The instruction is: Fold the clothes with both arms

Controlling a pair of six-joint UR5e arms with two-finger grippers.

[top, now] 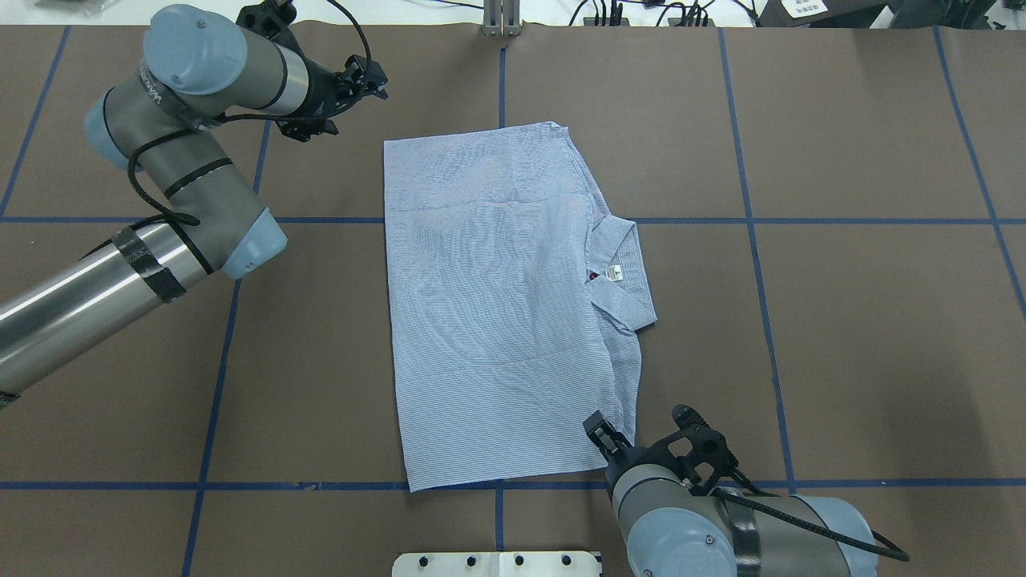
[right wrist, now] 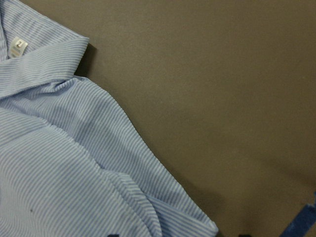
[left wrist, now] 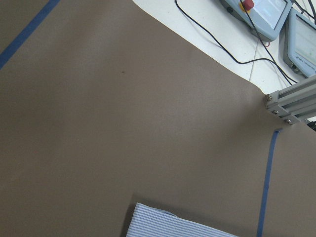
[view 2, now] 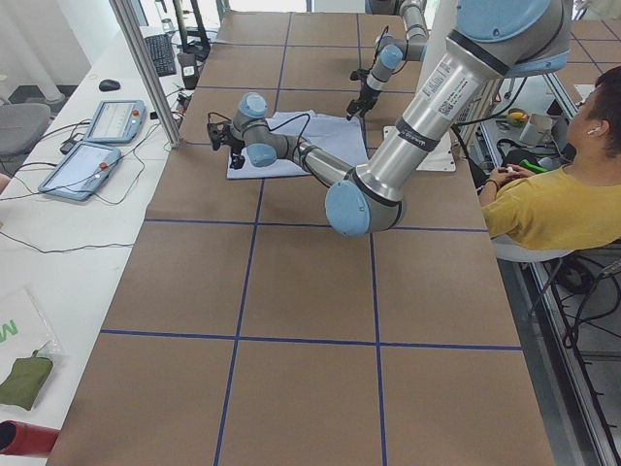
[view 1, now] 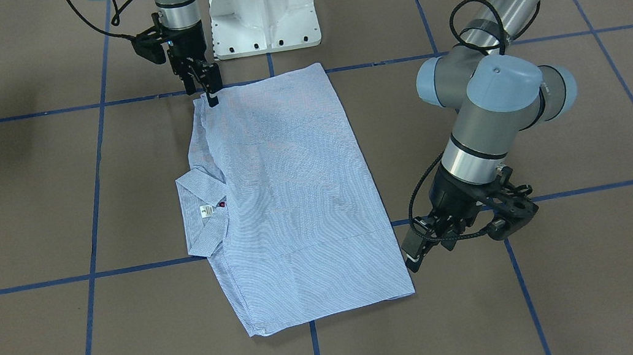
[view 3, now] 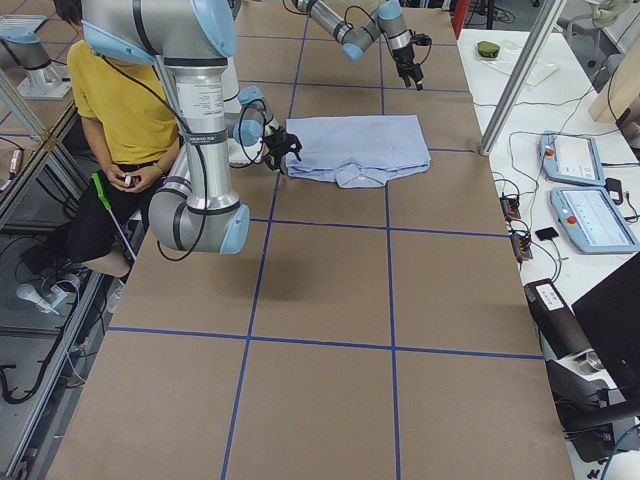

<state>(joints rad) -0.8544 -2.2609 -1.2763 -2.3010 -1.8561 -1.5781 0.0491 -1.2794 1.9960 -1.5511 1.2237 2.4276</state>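
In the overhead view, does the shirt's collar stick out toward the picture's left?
No, the collar sticks out from the right-hand edge of the shirt in that view.

The white label on the shirt collar shows one digit, seemingly 2.

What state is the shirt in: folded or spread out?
Folded. The shirt lies as a compact rectangle with no sleeves sticking out; only the collar juts from one long edge.
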